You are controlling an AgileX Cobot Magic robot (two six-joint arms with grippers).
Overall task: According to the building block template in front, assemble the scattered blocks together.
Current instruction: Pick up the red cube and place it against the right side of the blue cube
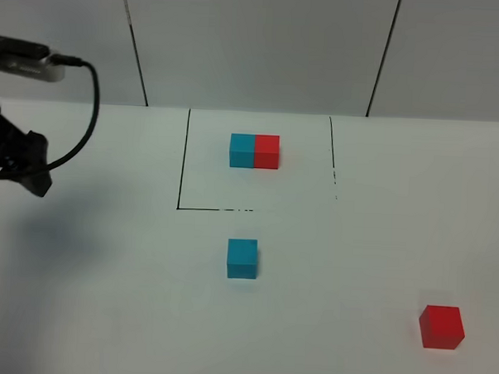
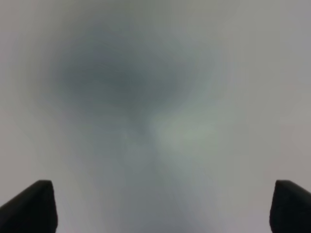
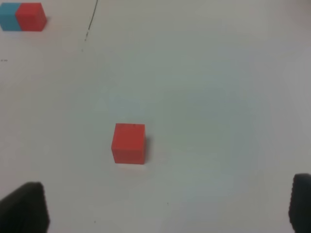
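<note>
The building block template, a cyan and a red cube joined as one bar, lies inside a black-lined box at the back; it also shows in the right wrist view. The loose cyan cube sits alone mid-table, in front of the box. The loose red cube sits at the front right, far from the cyan one. My right gripper is open and empty, with the red cube ahead of it, untouched. My left gripper is open and empty over bare, blurred table. The left arm hangs at the far left.
A black outline marks the template's box on the white table. A black cable loops from the left arm. A grey panelled wall runs behind the table. The right arm is outside the exterior view.
</note>
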